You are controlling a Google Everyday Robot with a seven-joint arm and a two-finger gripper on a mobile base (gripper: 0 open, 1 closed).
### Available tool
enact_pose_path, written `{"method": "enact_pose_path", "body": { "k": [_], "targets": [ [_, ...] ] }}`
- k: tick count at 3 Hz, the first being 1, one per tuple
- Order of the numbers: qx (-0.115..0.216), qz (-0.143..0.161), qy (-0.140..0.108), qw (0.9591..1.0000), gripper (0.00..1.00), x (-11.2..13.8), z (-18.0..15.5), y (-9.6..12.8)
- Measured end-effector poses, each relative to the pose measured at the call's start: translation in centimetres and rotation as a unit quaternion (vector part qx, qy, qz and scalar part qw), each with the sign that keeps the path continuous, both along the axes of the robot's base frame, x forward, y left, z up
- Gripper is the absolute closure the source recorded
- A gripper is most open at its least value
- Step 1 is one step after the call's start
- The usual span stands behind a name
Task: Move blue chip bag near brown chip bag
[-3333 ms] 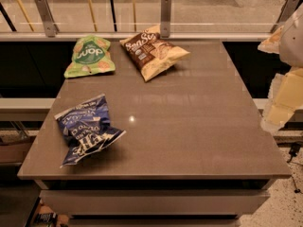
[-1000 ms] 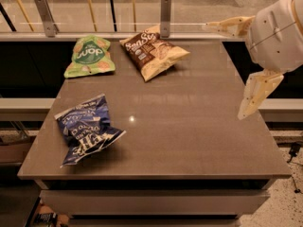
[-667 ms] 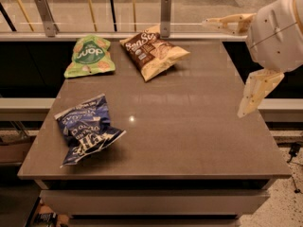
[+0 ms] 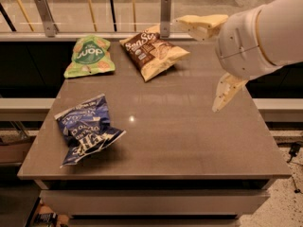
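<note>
1. The blue bag (image 4: 87,129) lies crumpled at the near-left of the desk (image 4: 180,136), about 8 o'clock from the desk's middle, with one corner close to the front edge. Nothing touches it, so the pick-up is not yet done.
2. The end effector (image 4: 196,64) hangs above the right part of the desk, about 2 o'clock. Its two pale fingers (image 4: 226,91) are spread wide apart with nothing between them. It is well apart from the blue bag and nearer to the far bags.
3. The brown bag (image 4: 154,51) rests at the far edge, about 12 o'clock, lying at a slant. Bare desk in front of it and to its right gives room to set something down.
4. The green bag (image 4: 90,56) lies at the far left, about 11 o'clock, just beside the brown bag but not touching it.
5. Judged from this layout, the task is at its very start. Every step is left: reach across to 8 o'clock, close on the blue bag, lift it, carry it toward 12 o'clock and let go beside the brown bag.
</note>
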State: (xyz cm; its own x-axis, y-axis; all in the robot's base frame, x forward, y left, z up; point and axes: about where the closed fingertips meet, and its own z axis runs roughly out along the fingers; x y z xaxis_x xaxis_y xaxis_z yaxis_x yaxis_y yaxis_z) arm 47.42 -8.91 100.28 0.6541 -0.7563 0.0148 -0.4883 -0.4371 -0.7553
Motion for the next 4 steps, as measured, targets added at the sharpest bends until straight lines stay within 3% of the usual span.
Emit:
{"method": "enact_pose_path", "body": {
  "k": [1, 2, 3, 4],
  "targets": [
    [-0.020, 0.056, -0.024, 0.9980, 0.00, 0.9, -1.2, 3.2],
    [-0.044, 0.138, -0.019, 0.9892, 0.00, 1.5, -2.8, 6.6],
    [-0.066, 0.216, 0.014, 0.9740, 0.00, 1.1, -5.2, 9.3],
    [-0.081, 0.269, 0.043, 0.9588, 0.00, 0.6, -7.5, 11.2]
  ]
}}
